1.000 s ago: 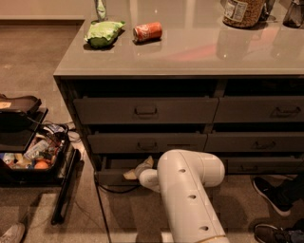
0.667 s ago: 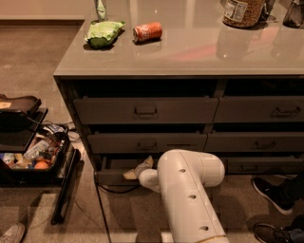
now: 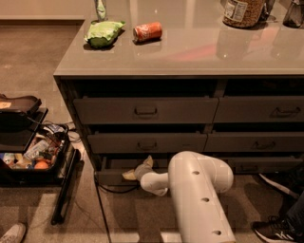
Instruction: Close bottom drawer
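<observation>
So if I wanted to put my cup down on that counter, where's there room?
The wide front strip of the countertop is bare, in front of the green bag and orange can and across to the right edge. The back is crowded: a bottle at left, a jar at right. The gripper is down at the bottom drawer, away from it.

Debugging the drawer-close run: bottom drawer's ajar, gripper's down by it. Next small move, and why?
Probably a short push straight inward. The bottom drawer sticks out past the middle drawer above it, and the gripper sits low at its front edge, so pressing the front in looks like the step left.
</observation>
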Motion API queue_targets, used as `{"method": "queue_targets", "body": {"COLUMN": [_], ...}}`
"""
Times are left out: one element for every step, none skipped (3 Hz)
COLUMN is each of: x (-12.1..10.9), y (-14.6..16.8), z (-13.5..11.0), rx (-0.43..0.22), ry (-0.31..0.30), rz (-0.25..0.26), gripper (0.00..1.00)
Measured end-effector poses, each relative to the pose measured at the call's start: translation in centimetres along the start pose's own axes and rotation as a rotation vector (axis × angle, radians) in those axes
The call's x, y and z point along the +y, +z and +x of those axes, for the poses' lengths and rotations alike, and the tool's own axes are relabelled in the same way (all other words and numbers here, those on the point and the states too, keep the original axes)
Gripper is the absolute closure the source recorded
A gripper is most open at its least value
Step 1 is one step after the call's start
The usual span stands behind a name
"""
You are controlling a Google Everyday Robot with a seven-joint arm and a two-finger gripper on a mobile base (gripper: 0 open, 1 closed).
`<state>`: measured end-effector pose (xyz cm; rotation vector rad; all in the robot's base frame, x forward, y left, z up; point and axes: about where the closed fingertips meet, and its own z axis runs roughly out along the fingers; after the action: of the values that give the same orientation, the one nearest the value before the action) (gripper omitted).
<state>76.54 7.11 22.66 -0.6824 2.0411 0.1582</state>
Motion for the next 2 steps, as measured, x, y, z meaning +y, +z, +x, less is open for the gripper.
{"method": "queue_targets", "body": {"x": [2.21,2.64], "y": [-6.13,-6.48], "z": [0.58,1.05], "rx": [-0.016,-0.011], "ry": [0.029,0.027], "rz": [0.051,0.049], "gripper": [0.0,0.0]}}
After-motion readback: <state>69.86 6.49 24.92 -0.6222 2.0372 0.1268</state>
